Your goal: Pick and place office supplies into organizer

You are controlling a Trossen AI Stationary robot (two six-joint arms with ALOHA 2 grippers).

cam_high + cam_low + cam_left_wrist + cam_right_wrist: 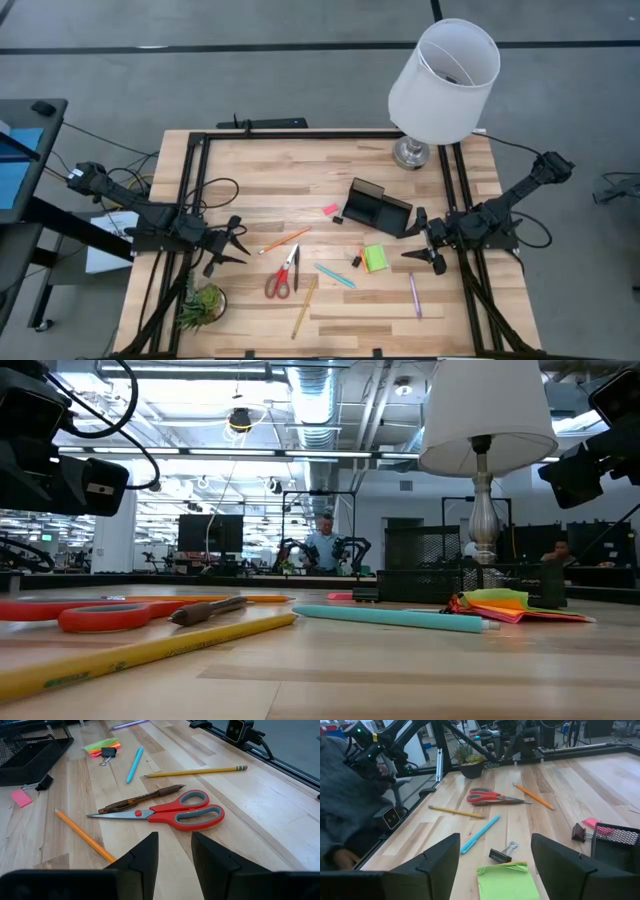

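Both my grippers hover over the table, holding nothing.

My left gripper has its fingers a little apart, just short of the scissors and orange pencil. My right gripper is spread wide beside the organizer, near the sticky pad. The teal pen, purple pen, wooden pencil and eraser lie loose on the table.

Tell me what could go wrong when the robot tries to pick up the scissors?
The left gripper points at the red scissors, but a brown pen lies right against the blades, so it might get grabbed or pushed too. The orange pencil lies close by and could roll if bumped. The organizer sits across the table near the right gripper, so the scissors might slip on the long carry.
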